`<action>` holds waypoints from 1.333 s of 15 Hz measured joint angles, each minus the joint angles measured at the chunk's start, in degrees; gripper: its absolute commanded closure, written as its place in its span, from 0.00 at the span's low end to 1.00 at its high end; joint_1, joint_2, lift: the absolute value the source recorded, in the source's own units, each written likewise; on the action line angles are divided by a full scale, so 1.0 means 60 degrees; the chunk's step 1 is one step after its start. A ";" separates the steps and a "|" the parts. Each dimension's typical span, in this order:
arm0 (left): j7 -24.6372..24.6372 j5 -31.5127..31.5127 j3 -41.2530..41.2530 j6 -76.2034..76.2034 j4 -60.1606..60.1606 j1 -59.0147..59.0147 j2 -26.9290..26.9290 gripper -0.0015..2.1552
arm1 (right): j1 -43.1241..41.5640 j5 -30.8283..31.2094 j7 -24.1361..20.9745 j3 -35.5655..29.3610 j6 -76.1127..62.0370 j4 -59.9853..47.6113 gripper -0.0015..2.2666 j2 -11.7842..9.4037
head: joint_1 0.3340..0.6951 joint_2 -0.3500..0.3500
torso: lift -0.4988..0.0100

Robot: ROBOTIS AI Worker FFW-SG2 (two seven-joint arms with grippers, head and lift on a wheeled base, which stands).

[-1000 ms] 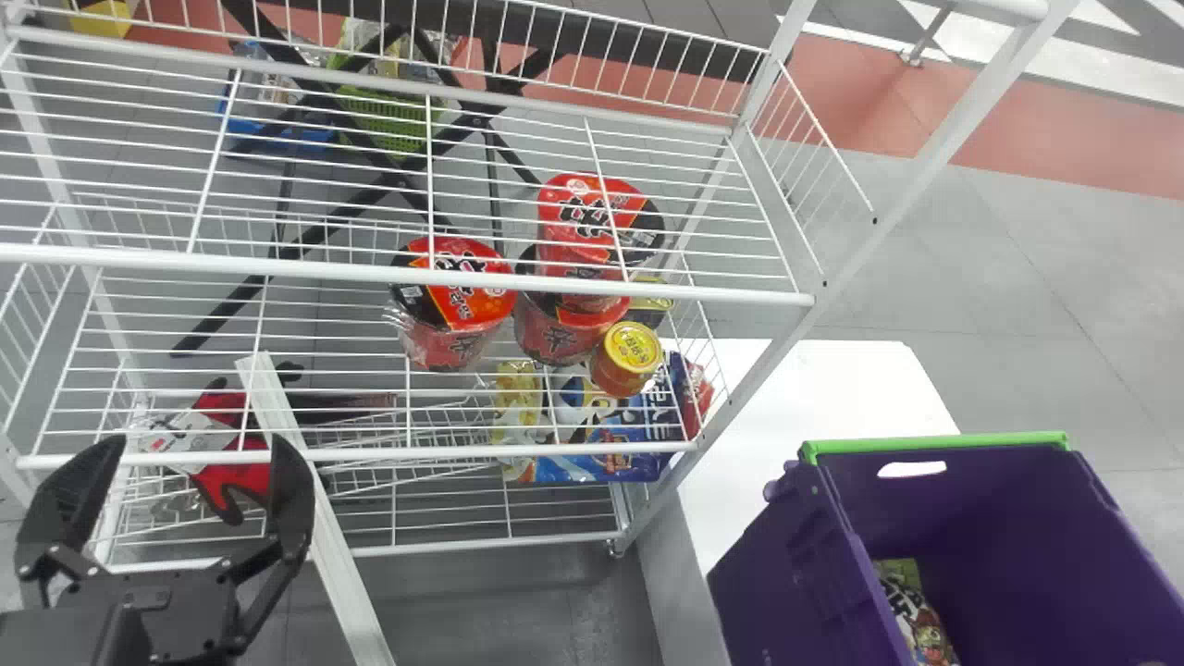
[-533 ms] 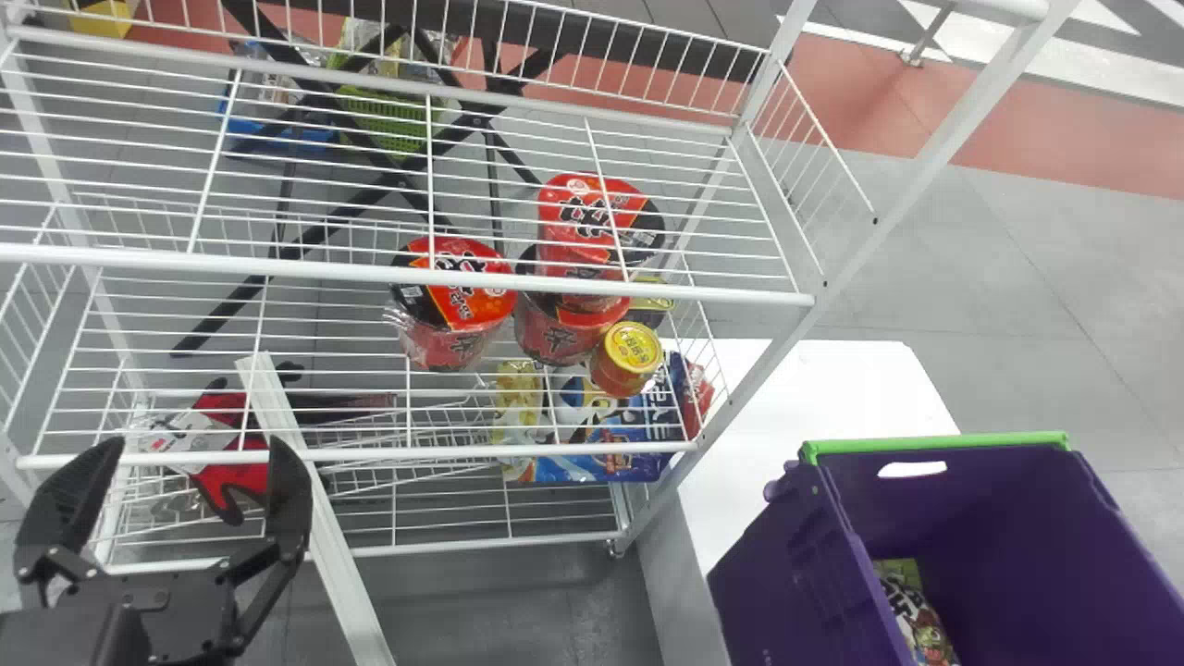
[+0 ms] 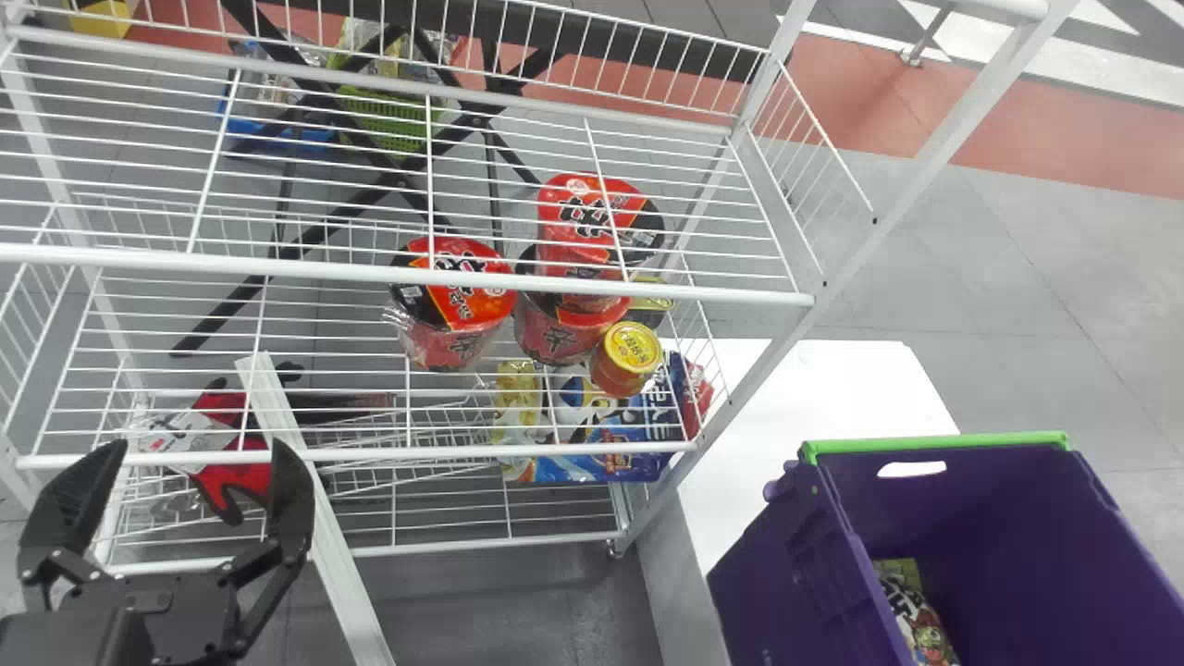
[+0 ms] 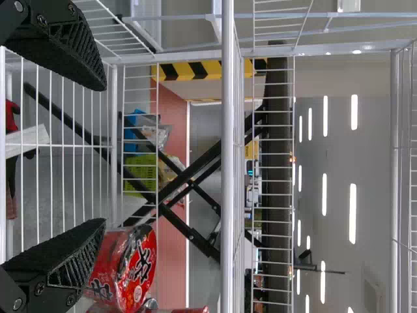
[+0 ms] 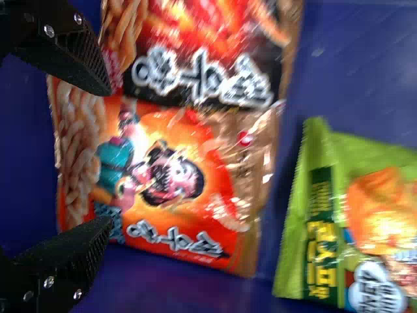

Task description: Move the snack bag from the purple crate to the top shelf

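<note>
A workshop or lab hall, by the look of it — which of the two I can't tell — with a small shop-style setup. The wire rack (image 3: 305, 269) holds noodle tubs (image 3: 467, 287) and a jar (image 3: 632, 347), while packaged snacks (image 5: 172, 179) lie in the purple crate (image 3: 768, 578) to the rack's right. Behind the rack are a yellow-and-black striped edge (image 4: 195, 70), a red floor band (image 3: 860, 102) and long ceiling lights (image 4: 352, 213) — hardly homely.

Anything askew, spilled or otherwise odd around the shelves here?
Yes: a white bar cuts at a slant past the front edge of the bottom shelf, instead of running square with it. No spill stands out.
</note>
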 measured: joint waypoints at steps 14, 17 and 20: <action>-0.0135 0.0198 0.0043 -0.0336 0.0279 -0.0111 0.0019 0.04 | -0.0332 0.0075 -0.1735 0.0200 -0.0228 0.0555 0.08 0.0227 | 1.00 0.00 | 0.09; -0.0161 0.0217 0.0040 -0.0336 0.0346 -0.0152 0.0007 0.04 | -0.0416 0.0065 -0.1732 0.0331 -0.0184 0.0767 0.08 0.0226 | 1.00 0.00 | 0.09; -0.0186 0.0269 0.0047 -0.0336 0.0400 -0.0199 0.0023 0.04 | -0.0448 0.0064 -0.1798 0.0369 -0.0257 0.0908 0.09 0.0247 | 1.00 0.00 | 0.09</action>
